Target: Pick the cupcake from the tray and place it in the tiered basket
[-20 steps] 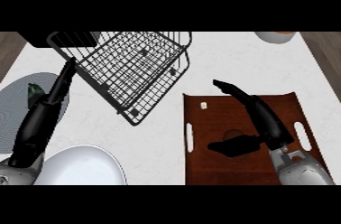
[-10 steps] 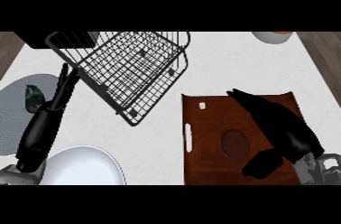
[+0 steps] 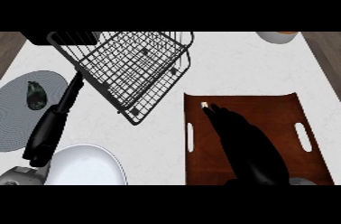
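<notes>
The brown tray (image 3: pixel 311 111) lies at the right of the counter. My right hand (image 3: pixel 246 146) stretches flat over its middle, fingers straight and open, pointing to the far left corner. A small white item (image 3: pixel 205 104) sits there, just beyond the fingertips. No cupcake shows plainly; the hand hides the tray's centre. The black wire tiered basket (image 3: pixel 133 65) stands tilted at the back, left of the tray. My left hand (image 3: pixel 57 119) rests open at the left, its fingers pointing up beside the basket's near left edge.
A grey round plate (image 3: pixel 16 123) with a dark green item (image 3: pixel 33 94) lies at the far left. A white plate (image 3: pixel 86 166) sits at the front left. A bowl (image 3: pixel 279 36) shows at the back right corner. The tray has handle slots (image 3: pixel 305 137) at both sides.
My right hand has swung left and a little toward me over the tray's middle, covering a brown oval seen there half a second ago. The left hand has barely moved.
</notes>
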Controlling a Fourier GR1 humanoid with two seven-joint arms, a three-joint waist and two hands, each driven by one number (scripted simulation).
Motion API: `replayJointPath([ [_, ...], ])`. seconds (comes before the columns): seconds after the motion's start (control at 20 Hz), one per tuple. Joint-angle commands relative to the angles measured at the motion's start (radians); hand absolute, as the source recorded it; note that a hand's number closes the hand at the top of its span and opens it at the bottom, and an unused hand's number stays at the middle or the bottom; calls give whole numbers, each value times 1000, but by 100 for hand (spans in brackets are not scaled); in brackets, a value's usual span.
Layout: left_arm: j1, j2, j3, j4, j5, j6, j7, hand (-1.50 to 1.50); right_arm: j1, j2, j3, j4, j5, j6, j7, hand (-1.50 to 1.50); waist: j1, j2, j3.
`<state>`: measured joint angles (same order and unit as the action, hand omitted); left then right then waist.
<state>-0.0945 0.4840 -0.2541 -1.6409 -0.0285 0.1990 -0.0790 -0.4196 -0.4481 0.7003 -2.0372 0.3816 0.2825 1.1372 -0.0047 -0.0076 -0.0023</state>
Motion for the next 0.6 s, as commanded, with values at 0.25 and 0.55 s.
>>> replayJointPath([
  [0.25, 4, -11, -7, -9, -16, -11, 31, 0, -29, 79, 135, 169, 154, 92, 248, -150, 8, 3, 0],
  [0.55, -35, -13, 26, 7, -8, -25, 39, 0, 8, 151, 145, 250, 245, 80, 273, -150, 2, 4, 1],
])
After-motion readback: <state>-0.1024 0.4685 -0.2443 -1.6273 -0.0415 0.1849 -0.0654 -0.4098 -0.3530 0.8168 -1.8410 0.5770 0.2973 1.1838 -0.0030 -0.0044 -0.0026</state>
